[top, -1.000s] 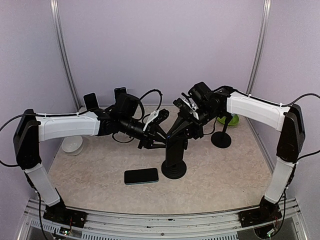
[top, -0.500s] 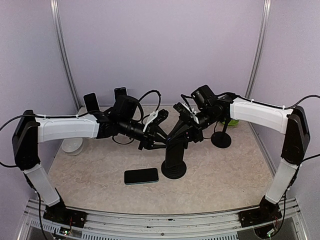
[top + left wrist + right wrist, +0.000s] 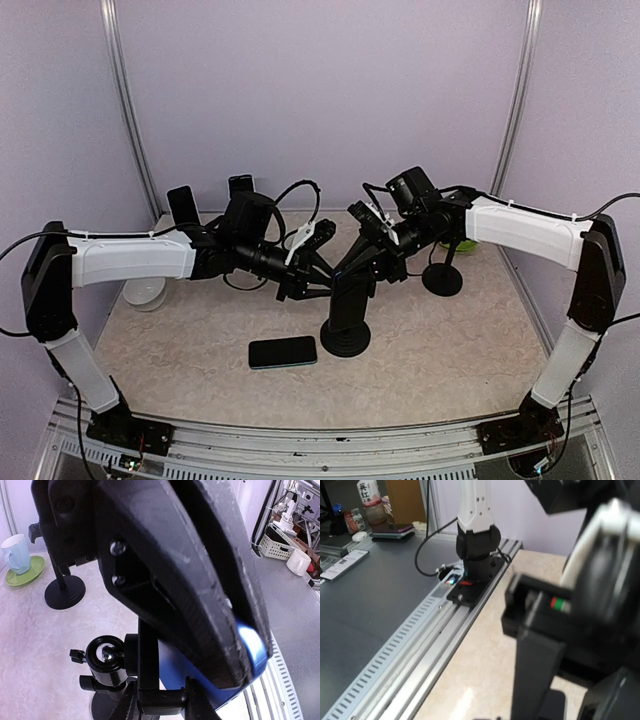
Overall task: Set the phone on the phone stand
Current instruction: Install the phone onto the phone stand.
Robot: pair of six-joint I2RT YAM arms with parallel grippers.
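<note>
The dark phone [image 3: 283, 352] lies flat on the table in front of the black phone stand [image 3: 346, 312]; in the left wrist view another phone [image 3: 200, 672] shows blue behind the stand's cradle bar [image 3: 148, 665]. My left gripper [image 3: 318, 284] reaches the stand's head from the left, and its big black fingers [image 3: 200, 580] appear closed on the cradle. From the right, my right gripper [image 3: 372, 262] is closed on the blue phone at the stand's head. My left gripper [image 3: 536, 675] fills the right side of the right wrist view, blurred; the right gripper's fingertips are hidden.
A second small black stand [image 3: 442, 274] and a mug on a green saucer [image 3: 18, 555] stand at the back right. A white bowl [image 3: 146, 290] and two dark upright objects [image 3: 182, 204] are at the back left. The metal rail [image 3: 320, 440] runs along the near edge.
The right arm's forearm has sunk slightly and its wrist has shifted slightly right at the stand's head. The left arm and the phone have stayed put.
</note>
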